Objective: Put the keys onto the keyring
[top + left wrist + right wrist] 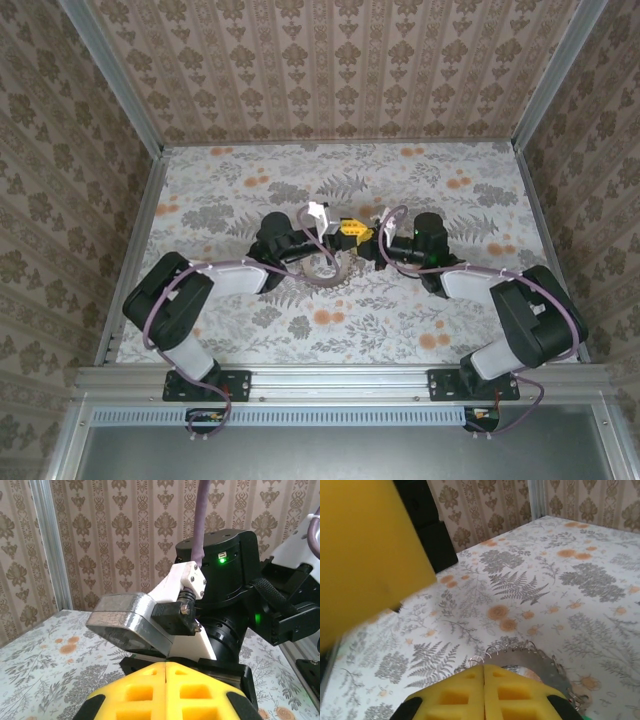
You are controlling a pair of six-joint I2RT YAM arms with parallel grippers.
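Fingers are pressing together on both arms, crowding by the keyring (pixel 532 659); left fingers (pixel 365 555) at ten o'clock are risking bumping the right fingers (pixel 452 695).

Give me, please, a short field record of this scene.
left end effector: shut, pointing at the right arm
right end effector: shut, well above the table
keyring: silvery, just beyond the right end effector
table: floral-patterned surface
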